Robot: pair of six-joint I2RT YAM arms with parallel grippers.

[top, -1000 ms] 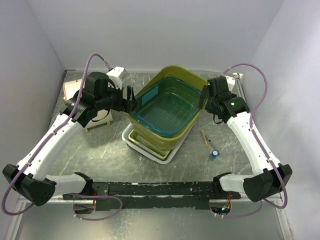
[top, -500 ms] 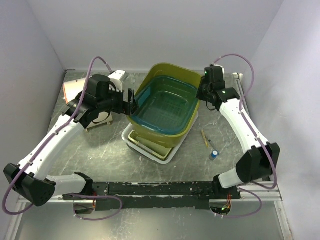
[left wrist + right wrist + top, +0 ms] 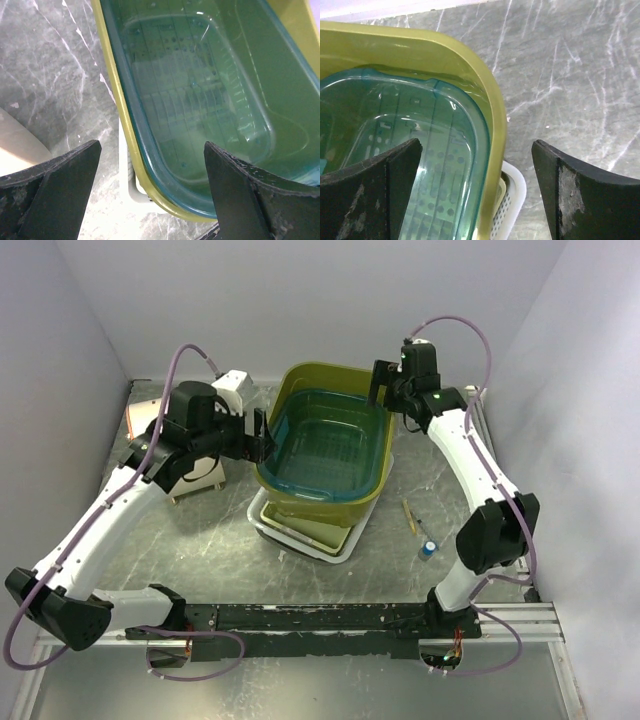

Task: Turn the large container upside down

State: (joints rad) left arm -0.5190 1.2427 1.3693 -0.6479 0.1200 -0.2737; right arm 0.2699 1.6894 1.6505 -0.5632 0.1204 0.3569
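The large container (image 3: 308,504) is a deep, olive-yellow plastic tub, rectangular with rounded corners and a smooth rolled rim, and it stands upright with its mouth facing up near the middle of the surface (image 3: 200,550), a grey sheet veined with pale, marble-like streaks. Nested inside it is a teal tub (image 3: 330,445) of translucent plastic with the same rounded-rectangle shape; its floor is moulded in a faint grid of ribs and small dots, its lip sits just within the yellow rim, and it holds nothing that can be seen. Both rest on top of a white basket (image 3: 332,552) whose wall is pierced with small holes, and a paler yellow-cream tray (image 3: 298,531) lies inside that basket under the olive tub. The left tool (image 3: 151,147) is spread wide at the tub's left side, its two dark, scuffed wedge-shaped fingers (image 3: 55,192) straddling the yellow rim without pinching it, one over the grey sheet and one over the teal interior. The right tool (image 3: 476,144) is likewise spread at the far right corner, with the stacked rims passing between its worn black fingers (image 3: 570,195) and a clear gap on each side. To the right of the stack, well apart from it, lie a thin wooden stick (image 3: 408,515) and a small blue-topped cylinder (image 3: 427,549). A light wooden piece (image 3: 196,476) sits by the left arm.
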